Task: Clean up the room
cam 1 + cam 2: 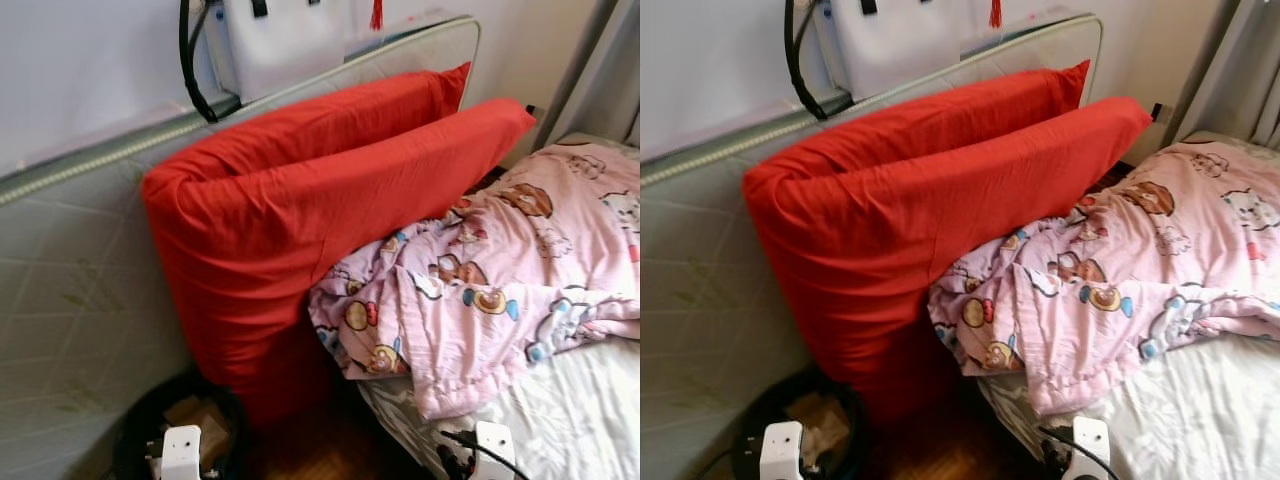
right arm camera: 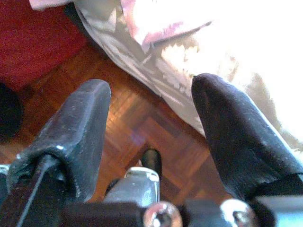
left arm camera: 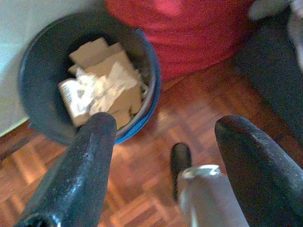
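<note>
A big red folded cushion (image 1: 300, 220) leans upright against a grey mattress (image 1: 70, 300) standing along the wall. A crumpled pink cartoon-print blanket (image 1: 480, 290) lies on the bed's white sheet (image 1: 570, 410) and hangs over its near corner. A dark round bin (image 3: 52, 56) holding paper and cardboard scraps (image 3: 102, 82) stands on the floor by the cushion's foot. My left gripper (image 3: 165, 156) hangs open above the wooden floor beside the bin. My right gripper (image 2: 151, 127) is open over the floor at the bed's edge, with nothing between its fingers.
A white bag with a black strap (image 1: 195, 60) hangs on the wall above the mattress. Grey curtains (image 1: 600, 70) hang at the far right. Parquet floor (image 1: 320, 450) shows in the narrow gap between cushion and bed.
</note>
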You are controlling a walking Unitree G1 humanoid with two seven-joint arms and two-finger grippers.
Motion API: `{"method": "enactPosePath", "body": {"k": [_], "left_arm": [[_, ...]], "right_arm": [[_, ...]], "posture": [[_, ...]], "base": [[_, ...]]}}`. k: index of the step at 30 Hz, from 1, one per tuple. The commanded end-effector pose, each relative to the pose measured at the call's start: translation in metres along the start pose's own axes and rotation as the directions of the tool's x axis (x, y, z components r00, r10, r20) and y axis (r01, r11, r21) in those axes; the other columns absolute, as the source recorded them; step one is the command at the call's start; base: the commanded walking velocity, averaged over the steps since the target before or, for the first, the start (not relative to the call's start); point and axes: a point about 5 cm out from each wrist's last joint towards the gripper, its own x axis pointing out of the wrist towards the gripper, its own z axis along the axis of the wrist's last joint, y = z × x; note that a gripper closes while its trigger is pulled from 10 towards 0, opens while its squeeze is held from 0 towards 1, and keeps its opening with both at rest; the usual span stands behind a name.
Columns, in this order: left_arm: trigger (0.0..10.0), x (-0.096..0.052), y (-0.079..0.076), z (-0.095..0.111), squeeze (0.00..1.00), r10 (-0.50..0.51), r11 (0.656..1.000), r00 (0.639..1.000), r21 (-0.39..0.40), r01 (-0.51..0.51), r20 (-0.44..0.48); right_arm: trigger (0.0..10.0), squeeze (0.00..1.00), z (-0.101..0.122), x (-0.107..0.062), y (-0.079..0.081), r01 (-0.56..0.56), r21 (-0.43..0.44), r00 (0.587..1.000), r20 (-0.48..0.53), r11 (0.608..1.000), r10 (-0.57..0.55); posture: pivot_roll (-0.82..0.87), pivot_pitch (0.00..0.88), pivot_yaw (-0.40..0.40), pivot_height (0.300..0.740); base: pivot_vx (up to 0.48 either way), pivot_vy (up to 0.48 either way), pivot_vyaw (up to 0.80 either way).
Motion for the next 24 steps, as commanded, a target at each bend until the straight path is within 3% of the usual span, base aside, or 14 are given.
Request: {"method": "enactPosePath", "body": {"k": [1, 3, 7, 8, 9, 10, 11, 12, 14, 24], "left_arm": [[10.0, -0.001, 0.0, 0.004, 0.0, -0.002, 1.0, 0.999, -0.031, 0.003, 0.053], [10.0, -0.001, -0.001, 0.005, 0.0, -0.007, 0.999, 0.997, -0.036, 0.009, 0.07], [10.0, -0.002, -0.002, 0.02, 0.0, 0.011, 1.0, 0.977, -0.025, -0.006, 0.212], [10.0, -0.002, -0.002, 0.02, 0.0, 0.011, 1.0, 0.977, -0.025, -0.006, 0.212], [10.0, 0.0, -0.004, 0.048, 0.0, 0.001, 1.0, 0.939, -0.018, 0.005, 0.343], [10.0, 0.0, -0.004, 0.048, 0.0, 0.001, 1.0, 0.939, -0.018, 0.005, 0.343], [10.0, -0.003, -0.007, 0.08, 0.0, -0.014, 1.0, 0.872, -0.003, 0.018, 0.489], [10.0, -0.006, -0.009, 0.089, 0.0, -0.018, 1.0, 0.85, -0.002, 0.023, 0.526], [10.0, -0.011, -0.011, 0.09, 0.0, -0.027, 1.0, 0.831, 0.011, 0.025, 0.556], [10.0, -0.025, -0.015, 0.083, 0.0, -0.046, 0.999, 0.821, 0.012, 0.047, 0.568]], "right_arm": [[10.0, 0.0, 0.003, -0.001, -0.001, -0.006, 0.025, 0.999, 0.048, 1.0, 0.004], [10.0, 0.0, 0.005, -0.001, -0.001, -0.008, 0.036, 0.998, 0.067, 0.999, 0.006], [10.0, 0.0, 0.009, -0.002, -0.002, -0.027, 0.033, 0.993, 0.117, 0.999, 0.023], [10.0, 0.0, 0.009, -0.002, -0.002, -0.027, 0.033, 0.993, 0.117, 0.999, 0.023], [10.0, 0.0, 0.009, -0.003, -0.002, -0.036, 0.027, 0.992, 0.125, 0.999, 0.033], [10.0, 0.0, 0.009, -0.003, -0.002, -0.036, 0.027, 0.992, 0.125, 0.999, 0.033], [10.0, 0.0, 0.01, -0.003, -0.002, -0.046, 0.022, 0.99, 0.134, 0.999, 0.043], [10.0, 0.0, 0.01, -0.003, -0.001, -0.049, 0.02, 0.989, 0.137, 0.999, 0.046], [10.0, 0.0, 0.01, -0.003, -0.001, -0.05, 0.023, 0.989, 0.143, 0.998, 0.046], [10.0, 0.0, 0.01, -0.005, 0.002, -0.077, -0.016, 0.984, 0.163, 0.997, 0.078]], "posture": [[-0.04, 0.071, 0.002, 0.74], [-0.04, 0.072, 0.001, 0.74], [-0.05, 0.073, -0.01, 0.74], [-0.05, 0.073, -0.01, 0.74], [-0.04, 0.075, -0.012, 0.74], [-0.04, 0.075, -0.012, 0.74], [-0.04, 0.072, -0.01, 0.74], [-0.04, 0.072, -0.01, 0.74], [-0.05, 0.065, -0.008, 0.74], [-0.05, 0.036, 0.002, 0.74]], "base": [[0.0, 0.0, 0.0], [0.0, 0.0, 0.0], [0.0, 0.0, 0.0], [0.0, 0.0, 0.0], [0.0, 0.0, 0.0], [0.0, 0.0, 0.0], [0.0, 0.0, 0.0], [0.0, 0.0, 0.0], [0.0, 0.0, 0.0], [0.0, 0.0, 0.0]]}}
